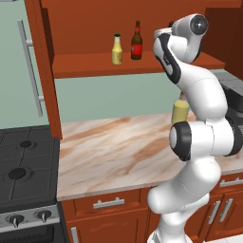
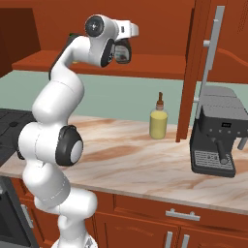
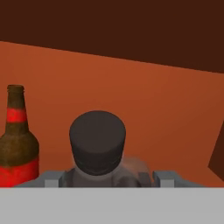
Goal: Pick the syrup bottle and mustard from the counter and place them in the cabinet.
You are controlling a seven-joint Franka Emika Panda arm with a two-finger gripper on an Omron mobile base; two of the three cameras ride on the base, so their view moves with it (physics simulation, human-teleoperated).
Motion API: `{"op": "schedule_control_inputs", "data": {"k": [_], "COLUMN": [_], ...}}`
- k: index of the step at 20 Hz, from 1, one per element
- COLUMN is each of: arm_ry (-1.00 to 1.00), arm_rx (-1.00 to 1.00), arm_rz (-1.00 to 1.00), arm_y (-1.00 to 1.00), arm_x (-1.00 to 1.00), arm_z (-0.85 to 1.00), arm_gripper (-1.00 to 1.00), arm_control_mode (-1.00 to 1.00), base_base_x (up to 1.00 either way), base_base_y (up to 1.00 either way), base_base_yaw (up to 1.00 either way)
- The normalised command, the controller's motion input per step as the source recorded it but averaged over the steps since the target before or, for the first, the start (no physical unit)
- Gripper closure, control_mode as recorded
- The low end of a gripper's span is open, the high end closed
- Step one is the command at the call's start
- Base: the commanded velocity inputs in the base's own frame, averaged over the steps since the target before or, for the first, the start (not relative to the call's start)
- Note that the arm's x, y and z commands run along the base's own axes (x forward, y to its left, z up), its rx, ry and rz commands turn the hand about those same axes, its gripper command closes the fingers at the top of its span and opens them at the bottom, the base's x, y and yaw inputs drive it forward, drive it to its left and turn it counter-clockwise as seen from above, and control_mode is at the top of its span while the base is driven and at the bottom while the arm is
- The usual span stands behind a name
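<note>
The syrup bottle point(image 3: 97, 144) sits right between the fingers point(image 3: 105, 178), its dark cap dead center in the hand view, so they look to be pinching it rather than hanging spread, up inside the cabinet point(image 1: 95, 28) near the right end of the shelf board. A slim brown bottle with a red label point(image 1: 136, 41) stands just to its left on the shelf, with a small yellow bottle with a green cap point(image 1: 116, 50) left of that one. Down on the tabletop point(image 2: 145, 160) a bigger dull-yellow bottle point(image 2: 158, 121) stands near the back wall. A dark coffee machine point(image 2: 218, 135) sits at the right, the stove point(image 1: 23, 166) at the left.
</note>
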Motion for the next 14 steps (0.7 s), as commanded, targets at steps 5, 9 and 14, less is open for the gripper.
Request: {"op": "schedule_control_inputs", "data": {"k": [5,9,14], "arm_ry": [-0.03,-0.05,-0.09], "arm_rx": [-0.01,0.00,0.00], "arm_rz": [0.00,0.00,0.00], "arm_y": [0.00,0.00,-0.02], "arm_x": [0.14,0.18,-0.07], "arm_z": [-0.23,-0.18,-0.17], "arm_gripper": [-1.00,-1.00,-1.00], "arm_control_mode": [-1.00,-1.00,-1.00], "base_base_x": [0.00,0.00,0.00], "base_base_y": [0.00,0.00,0.00], "base_base_yaw": [0.00,0.00,0.00]}}
